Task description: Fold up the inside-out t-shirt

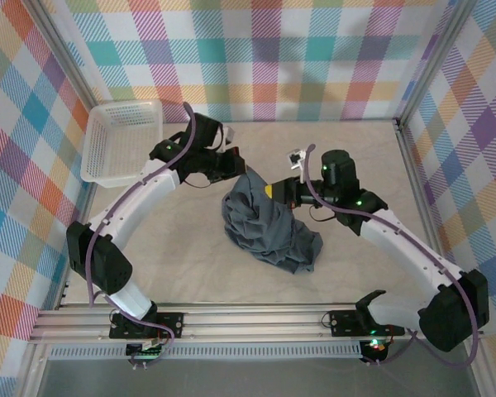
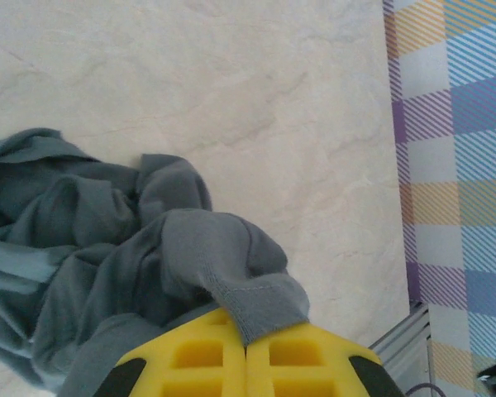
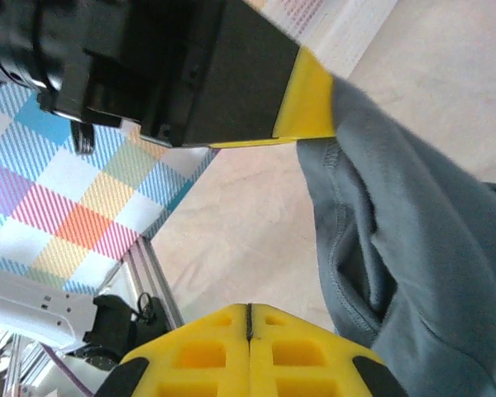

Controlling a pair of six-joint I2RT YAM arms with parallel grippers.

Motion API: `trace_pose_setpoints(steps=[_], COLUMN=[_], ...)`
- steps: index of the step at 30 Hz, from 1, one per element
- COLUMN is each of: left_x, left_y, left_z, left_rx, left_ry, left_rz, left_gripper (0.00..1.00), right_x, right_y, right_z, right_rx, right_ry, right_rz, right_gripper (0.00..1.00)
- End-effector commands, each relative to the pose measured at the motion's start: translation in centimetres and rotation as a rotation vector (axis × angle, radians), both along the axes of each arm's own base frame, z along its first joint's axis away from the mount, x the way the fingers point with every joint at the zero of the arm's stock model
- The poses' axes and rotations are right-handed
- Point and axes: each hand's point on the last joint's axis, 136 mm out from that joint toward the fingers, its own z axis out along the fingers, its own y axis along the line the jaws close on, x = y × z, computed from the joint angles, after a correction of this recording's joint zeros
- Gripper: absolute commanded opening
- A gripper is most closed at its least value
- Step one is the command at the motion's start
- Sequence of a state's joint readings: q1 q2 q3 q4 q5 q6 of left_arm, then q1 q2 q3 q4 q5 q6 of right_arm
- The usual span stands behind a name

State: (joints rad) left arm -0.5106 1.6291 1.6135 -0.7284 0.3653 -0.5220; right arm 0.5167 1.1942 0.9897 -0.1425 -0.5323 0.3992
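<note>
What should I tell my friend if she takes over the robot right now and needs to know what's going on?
Left end effector: shut on an edge of the dark slate-grey soft cloth t-shirt, which hangs from its tip.
Right end effector: shut, right beside the cloth; no cloth seen between its fingers.
T-shirt: a crumpled heap in the middle of the beige table. The white plastic mesh basket sits apart, at the far left corner.
Done: one edge is gripped.
Left: spread the shirt flat, then make every fold.
</note>
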Motion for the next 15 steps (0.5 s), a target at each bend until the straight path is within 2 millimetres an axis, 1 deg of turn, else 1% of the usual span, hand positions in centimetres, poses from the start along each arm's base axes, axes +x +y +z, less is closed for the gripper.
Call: trace_pose_setpoints(steps=[1,3,4,9,12,13,15], left_x=[-0.5,-0.6,-0.6,-0.6,-0.5,-0.5,-0.5], left_y=[-0.4,-0.8,-0.9,-1.0,-1.0,-0.9,-1.0], left_z=[2.1,2.0,2.0,2.2,2.2,2.2,2.1], left_rx=[-0.064,-0.081,-0.084,-0.093,-0.092,-0.090,-0.089], left_ry=[-0.052,-0.041,-0.040,-0.043,-0.042,-0.042,-0.043], left_rz=[-0.035,-0.042,-0.042,-0.042,-0.038,-0.036,-0.037], left_gripper=[0.00,0.00,0.00,0.00,0.00,0.00,0.00], right_x=[1.4,1.6,1.7,2.2,2.5,2.7,3.0], right_y=[-1.6,-1.2,-1.0,0.9,1.9,2.1,2.6], right_z=[-3.6,-4.6,-4.9,-5.4,-5.0,-4.8,-4.7], right_rx=[-0.148,-0.185,-0.186,-0.115,-0.083,-0.072,-0.054], right_ry=[0.053,0.077,0.092,0.135,0.142,0.143,0.143], right_rz=[-0.096,-0.075,-0.068,-0.025,0.000,0.004,0.015], right_gripper=[0.23,0.35,0.37,0.38,0.38,0.37,0.32])
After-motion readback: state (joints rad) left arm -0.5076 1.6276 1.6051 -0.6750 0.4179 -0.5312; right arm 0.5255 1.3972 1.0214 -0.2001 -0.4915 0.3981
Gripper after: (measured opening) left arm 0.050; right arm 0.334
